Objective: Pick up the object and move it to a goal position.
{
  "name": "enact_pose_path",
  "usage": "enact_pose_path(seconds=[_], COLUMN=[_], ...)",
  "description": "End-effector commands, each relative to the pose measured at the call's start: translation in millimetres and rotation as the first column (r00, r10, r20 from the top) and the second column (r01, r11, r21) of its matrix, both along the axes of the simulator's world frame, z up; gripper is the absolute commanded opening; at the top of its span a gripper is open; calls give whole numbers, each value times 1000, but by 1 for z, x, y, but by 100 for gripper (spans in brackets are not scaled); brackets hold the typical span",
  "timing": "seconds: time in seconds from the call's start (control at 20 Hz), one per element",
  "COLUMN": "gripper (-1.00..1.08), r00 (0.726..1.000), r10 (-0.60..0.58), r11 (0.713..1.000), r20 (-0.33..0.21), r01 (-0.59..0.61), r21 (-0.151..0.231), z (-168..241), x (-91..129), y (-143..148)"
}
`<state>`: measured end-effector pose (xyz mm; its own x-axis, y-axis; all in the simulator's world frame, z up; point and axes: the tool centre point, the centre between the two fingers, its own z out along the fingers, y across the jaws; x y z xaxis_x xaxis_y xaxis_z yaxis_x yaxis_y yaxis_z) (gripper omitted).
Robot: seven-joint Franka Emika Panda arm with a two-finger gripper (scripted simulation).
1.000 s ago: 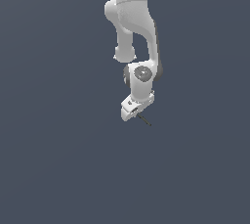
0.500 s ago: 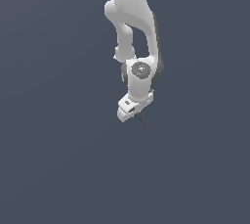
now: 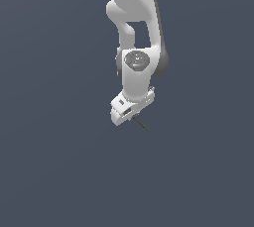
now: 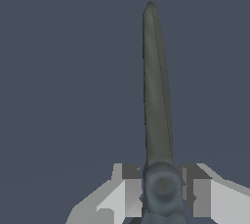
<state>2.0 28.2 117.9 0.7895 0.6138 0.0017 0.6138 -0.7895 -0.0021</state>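
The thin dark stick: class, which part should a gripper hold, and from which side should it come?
Hold the thin dark stick at one end, one finger on each flat side, as the gripper does here. Its long, narrow, tapering shape leaves little else to pinch, and an end grip leaves the rest projecting free.

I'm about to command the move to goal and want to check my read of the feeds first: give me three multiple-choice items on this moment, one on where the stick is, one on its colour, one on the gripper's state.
1. Where is the stick?
A. lying apart from the arm
B. between the fingers of the gripper
C. balanced on the arm's elbow

2. What colour is its shaft?
A. dark grey
B. bright red
C. white

3. How does the gripper stand?
A. wide open, nothing in it
B. out of view
C. shut on the stick

Answers: 1 B, the wrist view shows it seated between both fingers. 2 A, the shaft renders dark grey in both views. 3 C, the fingers press its base from either side.
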Motion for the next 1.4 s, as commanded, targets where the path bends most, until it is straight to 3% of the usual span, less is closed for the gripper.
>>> enact_pose_path(seconds=[0.0,0.65,1.35], gripper=[-100,-100,-100], r00=[1000,1000,1000], r10=[0,-2,-3], r11=[1000,1000,1000], r20=[0,0,0], r01=[0,2,3], r21=[1,0,-2], z=[22,111,172], x=[14,75,119], y=[-8,-42,-65])
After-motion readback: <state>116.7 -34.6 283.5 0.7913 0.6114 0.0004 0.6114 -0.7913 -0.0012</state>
